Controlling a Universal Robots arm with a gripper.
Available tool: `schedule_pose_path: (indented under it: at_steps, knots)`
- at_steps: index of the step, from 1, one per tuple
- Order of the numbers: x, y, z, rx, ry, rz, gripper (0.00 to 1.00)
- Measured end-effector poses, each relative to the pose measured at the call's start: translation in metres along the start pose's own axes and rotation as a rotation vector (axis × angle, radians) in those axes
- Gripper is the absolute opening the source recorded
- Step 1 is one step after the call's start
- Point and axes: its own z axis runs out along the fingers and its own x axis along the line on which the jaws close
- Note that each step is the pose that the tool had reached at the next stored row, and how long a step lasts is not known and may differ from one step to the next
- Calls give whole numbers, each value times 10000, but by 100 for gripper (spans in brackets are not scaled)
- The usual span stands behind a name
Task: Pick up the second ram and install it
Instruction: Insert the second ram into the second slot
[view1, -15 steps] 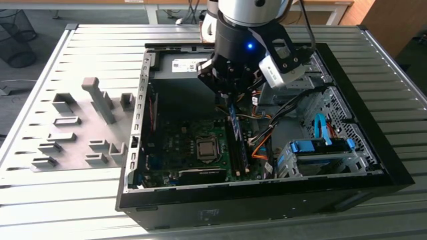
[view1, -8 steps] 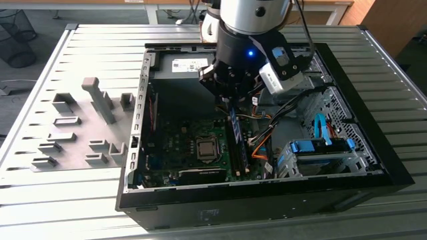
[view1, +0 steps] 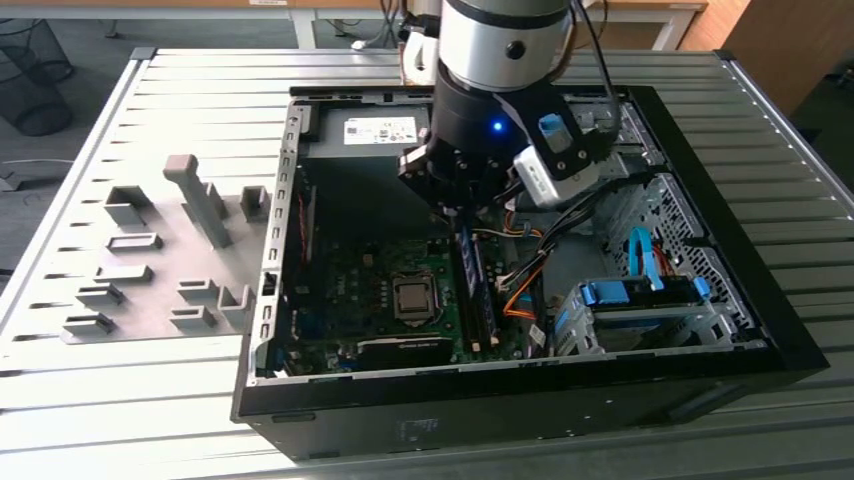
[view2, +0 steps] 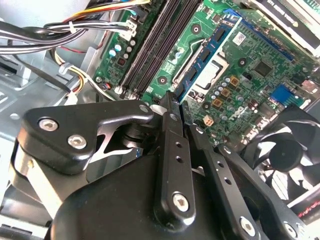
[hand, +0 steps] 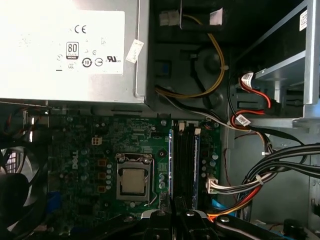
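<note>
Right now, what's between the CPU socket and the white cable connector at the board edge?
The long black memory slots run between the CPU socket and the white cable connector, seen in the first wrist view.

The case (view1: 747, 330) is black; the worktop (view1: 120, 400) is pale grey with ribbed slats. The motherboard (hand: 100, 145) is green, its slots (hand: 184, 160) black. The ram (hand: 196, 165) shows a blue edge. The end effector (view2: 172, 107) is black. Cables (hand: 215, 65) are yellow, red and black. The holder blocks (view1: 200, 200) are grey.
</note>
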Motion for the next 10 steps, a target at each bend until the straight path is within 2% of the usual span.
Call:
schedule_pose_path:
  at_steps: [8,10]
  knots:
    - [-3,-1,145,-2,-1,51,14]
    - [-3,-1,161,-1,0,55,14]
